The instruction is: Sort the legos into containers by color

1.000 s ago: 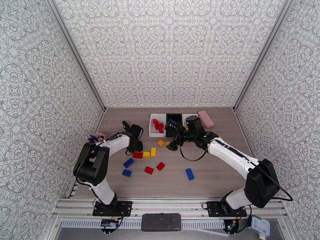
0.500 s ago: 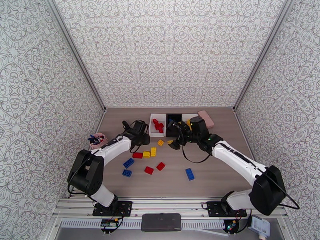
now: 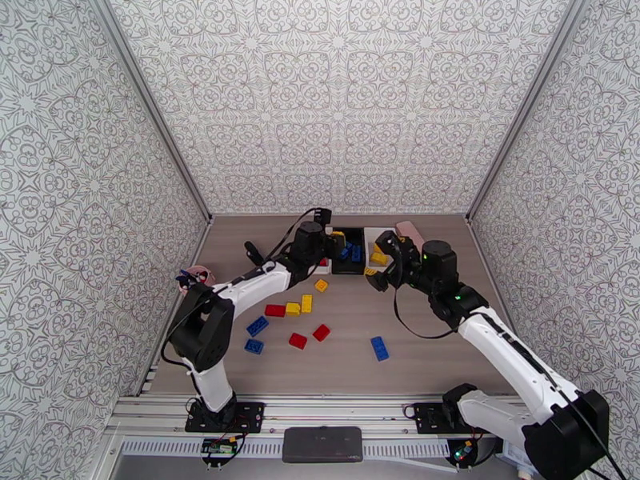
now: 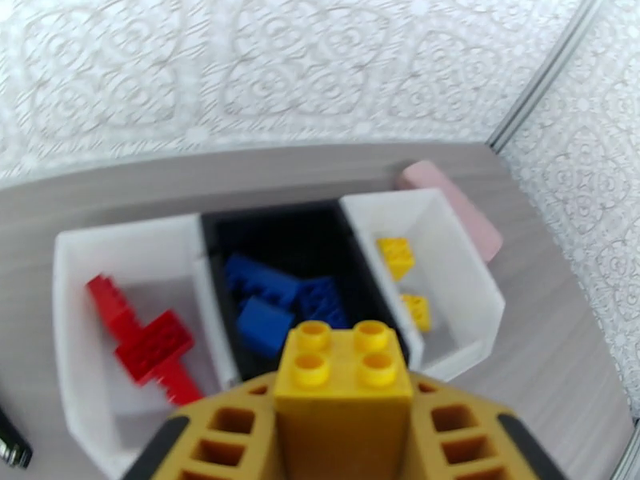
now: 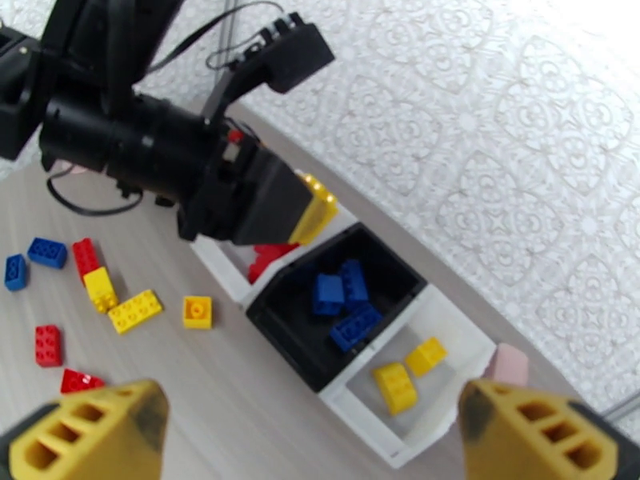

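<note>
the wooden table (image 3: 432,346) carries everything. the left arm (image 3: 248,286) reaches far across it toward the back, and the right arm (image 3: 512,362) bends in from the other side. three trays stand touching in a row by the back wall: a white tray (image 4: 80,258) with red bricks (image 4: 148,346), a black tray (image 4: 264,216) with blue bricks (image 4: 272,302), and a second white tray (image 4: 472,266) with two yellow bricks (image 4: 398,256). a pink block (image 4: 456,210) lies just beyond that last tray.

the left gripper (image 4: 344,410) is pinched tight on a yellow lego (image 4: 344,358), studs facing forward, held above the row about where the red-filled tray meets the black one. the right gripper (image 5: 312,434) is spread wide with nothing between its fingers, hanging over the table in front of the trays.

loose legos are scattered on the table nearer the arms: a blue one (image 3: 380,348) alone, two red ones (image 3: 298,340) close together, and a red, yellow and blue cluster (image 3: 294,309) to their left.
</note>
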Available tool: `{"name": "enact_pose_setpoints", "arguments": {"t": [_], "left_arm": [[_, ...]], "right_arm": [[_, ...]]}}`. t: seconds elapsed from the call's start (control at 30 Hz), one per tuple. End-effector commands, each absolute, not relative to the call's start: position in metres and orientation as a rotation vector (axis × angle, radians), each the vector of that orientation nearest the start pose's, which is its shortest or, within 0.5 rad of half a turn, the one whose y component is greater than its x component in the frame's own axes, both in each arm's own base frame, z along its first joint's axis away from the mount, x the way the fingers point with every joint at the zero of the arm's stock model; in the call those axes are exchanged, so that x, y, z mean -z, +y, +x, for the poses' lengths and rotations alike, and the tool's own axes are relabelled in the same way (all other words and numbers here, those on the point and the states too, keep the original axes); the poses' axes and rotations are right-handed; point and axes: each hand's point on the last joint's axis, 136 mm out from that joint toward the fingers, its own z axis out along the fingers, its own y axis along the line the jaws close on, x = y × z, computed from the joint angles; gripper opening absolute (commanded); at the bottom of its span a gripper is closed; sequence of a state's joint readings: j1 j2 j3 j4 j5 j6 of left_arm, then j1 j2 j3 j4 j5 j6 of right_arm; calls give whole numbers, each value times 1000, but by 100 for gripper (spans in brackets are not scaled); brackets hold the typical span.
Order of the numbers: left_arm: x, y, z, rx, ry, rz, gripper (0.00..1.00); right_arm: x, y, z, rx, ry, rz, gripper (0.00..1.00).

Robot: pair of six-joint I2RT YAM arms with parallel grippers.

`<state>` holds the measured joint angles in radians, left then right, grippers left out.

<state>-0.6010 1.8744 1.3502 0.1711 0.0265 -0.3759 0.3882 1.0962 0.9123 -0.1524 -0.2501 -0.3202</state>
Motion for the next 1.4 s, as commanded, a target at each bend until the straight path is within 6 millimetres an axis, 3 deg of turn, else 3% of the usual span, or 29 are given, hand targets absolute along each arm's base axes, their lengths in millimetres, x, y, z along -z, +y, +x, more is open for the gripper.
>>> {"name": "enact_pose_setpoints", "arguments": {"t": [0.0,0.27,0.43,0.7,0.87,1.07,1.23,1.37], "left_arm": [[-225,-367,475,735,1857,335,30],[-202,-407,504,799,1837,267,30],[-170,-428,524,785,1891,278,31],[-148,-445,543,756,1930,324,33],[-152,-446,544,770,1929,333,39],[-177,-442,531,795,1889,364,58],[-205,-430,510,798,1833,408,71],[-225,-414,482,792,1794,482,81]], "right_arm": [[-278,165,337,-240,1759,-734,100],[-272,155,342,-245,1782,-681,100],[-275,155,344,-249,1780,-676,99],[-277,149,345,-243,1791,-635,100],[-279,146,344,-243,1802,-606,100],[-280,138,350,-238,1848,-498,100],[-283,124,358,-232,1865,-338,100],[-280,113,359,-243,1862,-201,99]]}}
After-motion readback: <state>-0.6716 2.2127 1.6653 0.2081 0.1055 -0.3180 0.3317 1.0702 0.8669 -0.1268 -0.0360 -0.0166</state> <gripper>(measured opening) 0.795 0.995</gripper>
